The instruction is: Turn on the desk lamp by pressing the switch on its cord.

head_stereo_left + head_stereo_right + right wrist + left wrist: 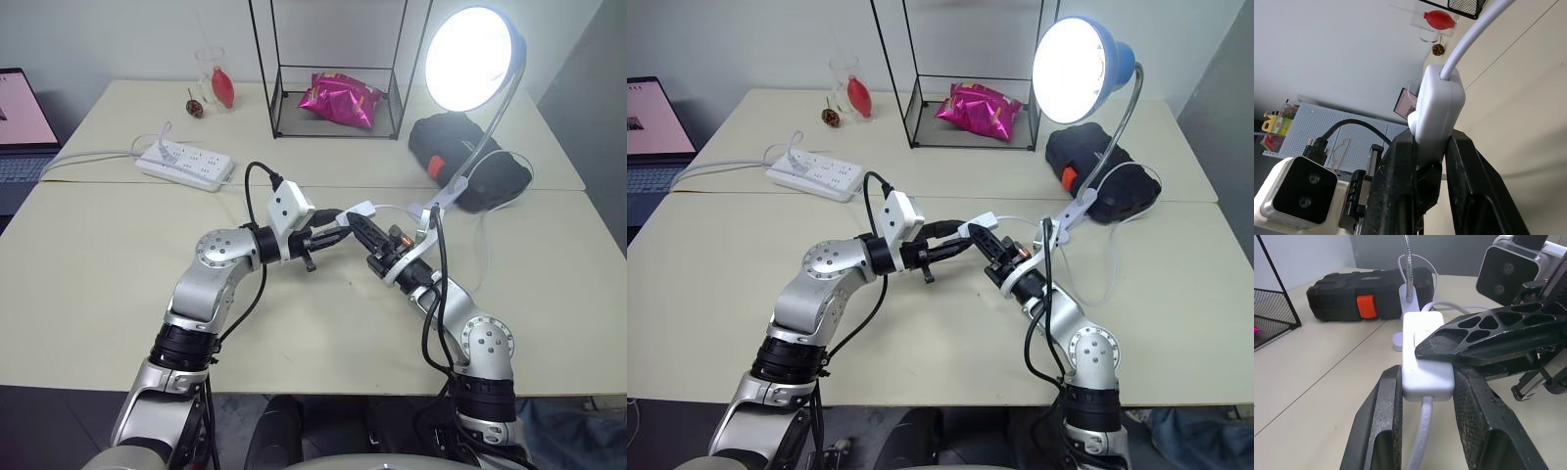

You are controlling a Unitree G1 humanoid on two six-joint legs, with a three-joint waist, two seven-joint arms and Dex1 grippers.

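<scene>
Meanwhile the switch (1425,355) is clamped by the left end effector (1425,396) and pinched by the right end effector (1430,147); the desk lamp (472,59) is lit beside a black case (475,162).

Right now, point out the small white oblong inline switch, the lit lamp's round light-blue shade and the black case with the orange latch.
switch (1426,357): left wrist view, top face.
lamp shade (1120,61): right eye view, blue back.
black case (1339,296): left wrist view, front side.

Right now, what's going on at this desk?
The robot holds the switch on the lamp's cord above the table, between its two arms. The left gripper has its jaws shut on the switch's sides, while the right gripper squeezes its faces. The desk lamp is lit.
</scene>
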